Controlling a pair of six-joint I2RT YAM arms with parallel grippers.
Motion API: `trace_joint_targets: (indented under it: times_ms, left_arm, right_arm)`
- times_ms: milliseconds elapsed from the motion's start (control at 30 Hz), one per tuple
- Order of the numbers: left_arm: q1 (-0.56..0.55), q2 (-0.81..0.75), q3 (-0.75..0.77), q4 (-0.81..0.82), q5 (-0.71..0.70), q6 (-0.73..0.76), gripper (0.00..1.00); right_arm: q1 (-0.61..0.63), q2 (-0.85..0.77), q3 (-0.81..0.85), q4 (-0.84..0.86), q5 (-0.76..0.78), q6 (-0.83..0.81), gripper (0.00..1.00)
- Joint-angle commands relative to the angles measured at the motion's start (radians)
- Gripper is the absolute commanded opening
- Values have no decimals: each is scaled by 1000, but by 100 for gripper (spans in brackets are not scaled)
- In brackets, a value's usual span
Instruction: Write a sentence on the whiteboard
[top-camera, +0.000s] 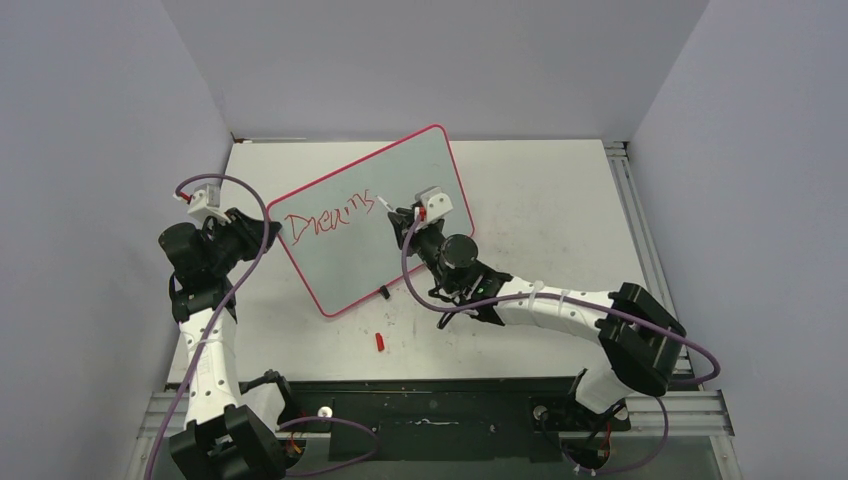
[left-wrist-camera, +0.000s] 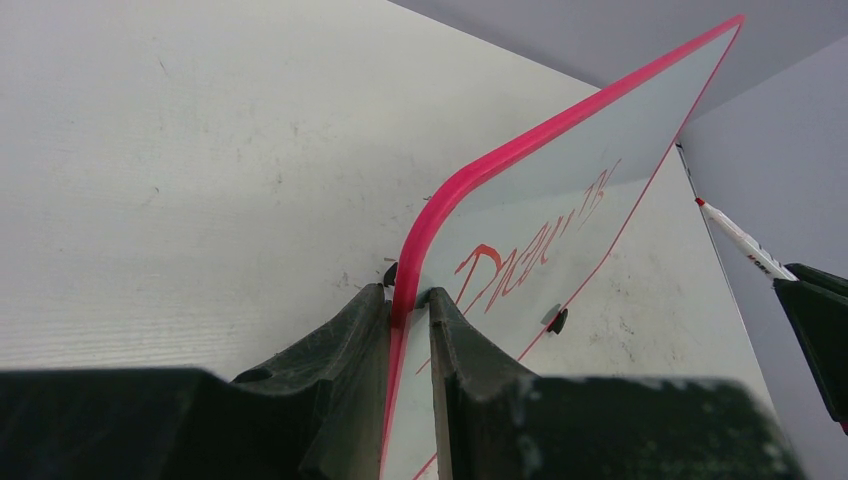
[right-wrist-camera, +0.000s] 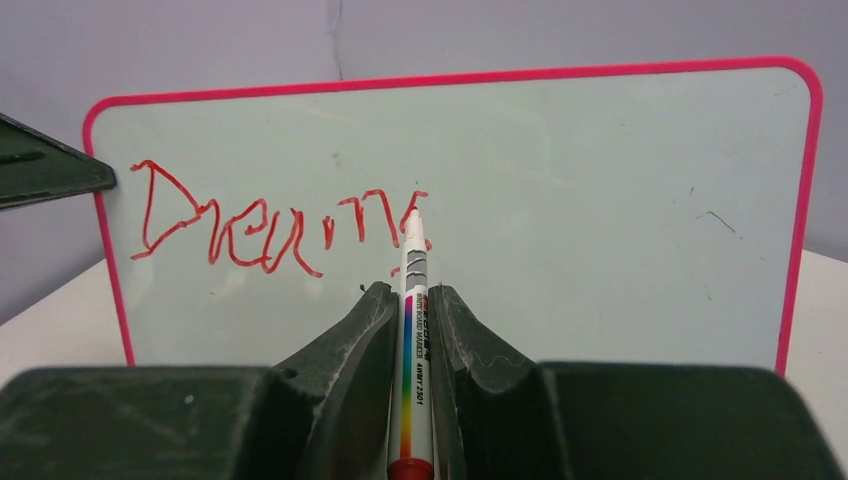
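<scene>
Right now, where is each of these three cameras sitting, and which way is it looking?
Top external: fixed above and behind the robot, looking down at the table; the left arm and right arm show.
Left wrist: on the left arm, looking along the left gripper clamped on the whiteboard rim; its fingers show.
Right wrist: on the right arm, facing the whiteboard; the right gripper holding the marker shows.
Shared: both wrist views show the red writing and the marker.

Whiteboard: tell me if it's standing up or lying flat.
Standing on edge: whiteboard faces the right wrist camera, left gripper clamping its rim.
</scene>
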Motion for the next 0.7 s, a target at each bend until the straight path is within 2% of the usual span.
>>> trace_joint_targets:
  times_ms: [0,667]
  left_arm:
    - [-25,0,13,-23,32,8,19]
    - [-26,7,17,-29,29,14,18]
  right_arm:
    - [-32,3,23,-11,-49,-19,5]
    - [-97,97,78,28,-67,-9,5]
